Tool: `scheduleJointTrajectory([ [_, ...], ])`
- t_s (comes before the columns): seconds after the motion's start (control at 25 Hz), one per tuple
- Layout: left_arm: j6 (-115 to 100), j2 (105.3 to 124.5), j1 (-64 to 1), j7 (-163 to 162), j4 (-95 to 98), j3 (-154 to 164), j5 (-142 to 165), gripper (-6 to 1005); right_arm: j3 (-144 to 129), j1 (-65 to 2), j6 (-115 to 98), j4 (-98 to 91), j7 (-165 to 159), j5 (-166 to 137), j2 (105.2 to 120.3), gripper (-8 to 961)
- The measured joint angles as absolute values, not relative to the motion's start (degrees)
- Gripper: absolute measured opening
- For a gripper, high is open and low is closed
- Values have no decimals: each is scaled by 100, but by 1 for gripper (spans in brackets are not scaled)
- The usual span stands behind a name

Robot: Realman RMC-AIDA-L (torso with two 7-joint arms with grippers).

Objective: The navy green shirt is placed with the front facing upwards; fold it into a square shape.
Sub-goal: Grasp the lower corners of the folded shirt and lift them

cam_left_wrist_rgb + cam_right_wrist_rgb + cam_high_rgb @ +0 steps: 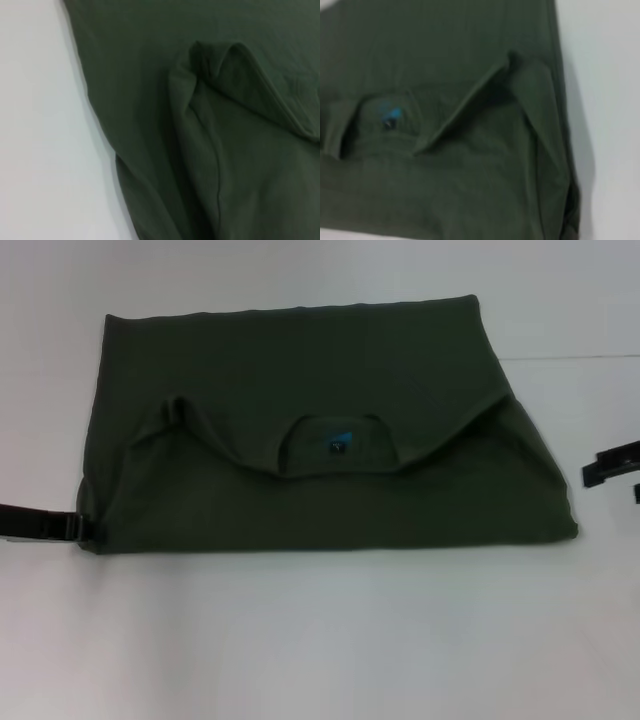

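Note:
The navy green shirt [300, 410] lies on the white table [320, 640], folded over into a wide trapezoid. Its round collar with the small blue neck label [338, 443] shows at the middle, and the label [391, 115] also appears in the right wrist view. Folded sleeve edges run down towards the collar from both sides. My left gripper [75, 527] sits at the shirt's near left corner, touching the cloth edge. My right gripper [612, 468] hangs off the shirt's right side, apart from the cloth. The left wrist view shows a bunched fold of the shirt [210, 150] and bare table to its left.
Bare white table surrounds the shirt, with the widest free band along the near side. A faint seam line [570, 358] crosses the table at the far right.

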State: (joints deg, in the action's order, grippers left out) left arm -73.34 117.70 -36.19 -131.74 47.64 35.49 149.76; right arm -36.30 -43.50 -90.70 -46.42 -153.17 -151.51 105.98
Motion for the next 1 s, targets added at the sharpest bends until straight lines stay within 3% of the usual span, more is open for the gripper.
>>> scheduleJointTrajectory([
  [0.32,-7354,11772,-3592,-13147,4755,3540,14976,17,-4057,-4576,-8394,-4156,-15325,-15400,10844,920],
  [1.0,-7375,11777,-3611,-13162,4738,3542,14936,17,-4330,-4601,-7571,-3876,-15294,-15409,11157,882],
])
